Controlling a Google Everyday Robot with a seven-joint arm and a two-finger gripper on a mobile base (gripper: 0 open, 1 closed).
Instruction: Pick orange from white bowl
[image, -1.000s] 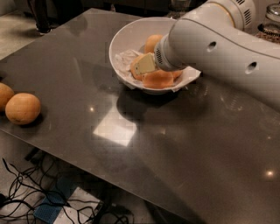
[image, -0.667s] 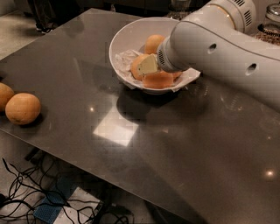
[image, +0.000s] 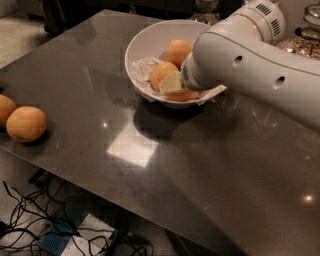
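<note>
The white bowl (image: 145, 42) stands on the dark table, far centre, lined with crumpled white paper (image: 142, 70). Three oranges show in it: one at the back (image: 178, 51), one in the middle (image: 161, 74), and one low at the front (image: 182, 95), mostly hidden. My gripper (image: 172, 84) reaches down into the bowl from the right. Its pale tip lies against the right side of the middle orange. The thick white arm (image: 250, 65) covers the bowl's right part.
Two more oranges (image: 26, 124) lie at the table's left edge. Glass jars (image: 305, 37) stand behind the arm at the far right. The table's near edge runs diagonally, with cables and clutter (image: 60, 235) on the floor below it.
The gripper's tip has sunk slightly lower and to the right inside the bowl. The middle orange now shows a little more to its left.
</note>
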